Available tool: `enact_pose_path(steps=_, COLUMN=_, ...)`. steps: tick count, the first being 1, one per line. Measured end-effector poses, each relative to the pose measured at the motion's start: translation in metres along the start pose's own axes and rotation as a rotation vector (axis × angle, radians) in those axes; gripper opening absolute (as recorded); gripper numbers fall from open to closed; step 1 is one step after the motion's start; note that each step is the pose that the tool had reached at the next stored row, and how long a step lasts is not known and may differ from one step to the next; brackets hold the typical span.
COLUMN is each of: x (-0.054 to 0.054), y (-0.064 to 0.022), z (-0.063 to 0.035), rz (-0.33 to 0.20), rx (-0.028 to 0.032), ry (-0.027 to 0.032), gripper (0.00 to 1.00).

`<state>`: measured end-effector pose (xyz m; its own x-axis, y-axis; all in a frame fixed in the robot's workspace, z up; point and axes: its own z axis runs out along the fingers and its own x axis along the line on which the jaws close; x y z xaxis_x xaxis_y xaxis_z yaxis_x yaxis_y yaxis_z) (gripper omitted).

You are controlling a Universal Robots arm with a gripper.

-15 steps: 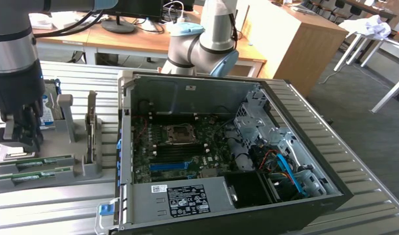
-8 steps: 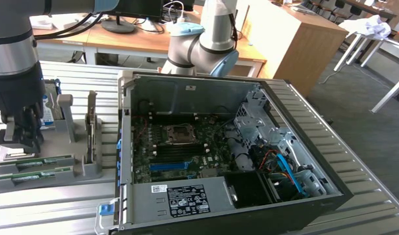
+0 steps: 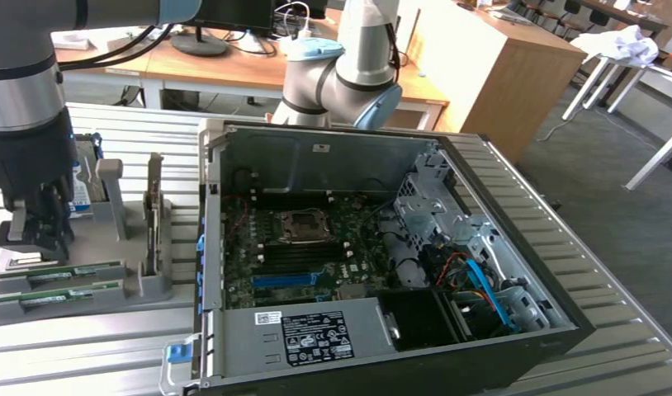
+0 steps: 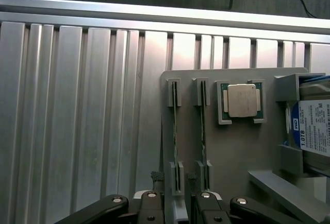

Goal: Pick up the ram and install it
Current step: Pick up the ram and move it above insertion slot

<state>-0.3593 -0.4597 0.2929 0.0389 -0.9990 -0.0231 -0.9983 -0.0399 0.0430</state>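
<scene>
Notably, wrist view: processor (image 4: 242, 100) beside ram (image 4: 202, 131)

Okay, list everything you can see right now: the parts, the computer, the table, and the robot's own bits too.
ram sticks: two, green, on edge in neighbouring slots of the holder
processor chip: one, silver, in a recess of the holder beside the sticks
hard drive: one, silver with a blue-white label, at the holder's edge
holder: one, grey, on the table
computer case: one, black, open, to the exterior view's right of the holder
motherboard: one, green, inside the case
table: one, silver, slatted
desks: wooden, behind
arms: two, grey
gripper: one, black, open, over the holder by the sticks' ends
</scene>
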Motion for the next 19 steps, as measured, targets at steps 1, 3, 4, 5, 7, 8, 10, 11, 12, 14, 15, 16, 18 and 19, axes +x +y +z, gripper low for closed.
enact_pose_path(steps=1, x=0.0001, y=0.0, z=0.0004, rz=0.0, rx=0.0, ry=0.0, gripper=0.3)
enact_pose_path(steps=3, x=0.0002, y=0.0, z=0.0012, rz=0.0, rx=0.0, ry=0.0, gripper=0.3)
enact_pose_path(steps=4, x=0.0003, y=0.0, z=0.0016, rz=0.0, rx=-0.0001, ry=0.0, gripper=0.3)
enact_pose_path(steps=5, x=0.0004, y=-0.0001, z=0.002, rz=0.0, rx=0.0, ry=0.0, gripper=0.3)
enact_pose_path(steps=7, x=0.0007, y=-0.0001, z=0.0028, rz=0.0, rx=0.0, ry=0.0, gripper=0.3)
enact_pose_path(steps=8, x=0.0009, y=-0.0001, z=0.0032, rz=0.0, rx=0.0, ry=0.0, gripper=0.3)
enact_pose_path(steps=10, x=0.0015, y=-0.0002, z=0.0041, rz=0.0, rx=0.0001, ry=-0.0001, gripper=0.3)
enact_pose_path(steps=11, x=0.002, y=-0.0002, z=0.0046, rz=0.0, rx=0.0002, ry=-0.0002, gripper=0.3)
enact_pose_path(steps=12, x=0.0024, y=-0.0002, z=0.0051, rz=0.0, rx=0.0002, ry=-0.0002, gripper=0.3)
enact_pose_path(steps=14, x=0.0032, y=-0.0001, z=0.006, rz=0.0, rx=0.0, ry=-0.0001, gripper=0.3)
enact_pose_path(steps=15, x=0.0035, y=-0.0001, z=0.0064, rz=0.0, rx=0.0001, ry=-0.0001, gripper=0.3)
enact_pose_path(steps=16, x=0.0038, y=-0.0002, z=0.0069, rz=0.0, rx=0.0002, ry=-0.0001, gripper=0.3)
enact_pose_path(steps=18, x=0.0045, y=-0.0002, z=0.0078, rz=0.0, rx=0.0, ry=-0.0001, gripper=0.3)
enact_pose_path(steps=19, x=0.0048, y=-0.0002, z=0.0082, rz=0.0, rx=0.0001, ry=-0.0001, gripper=0.3)
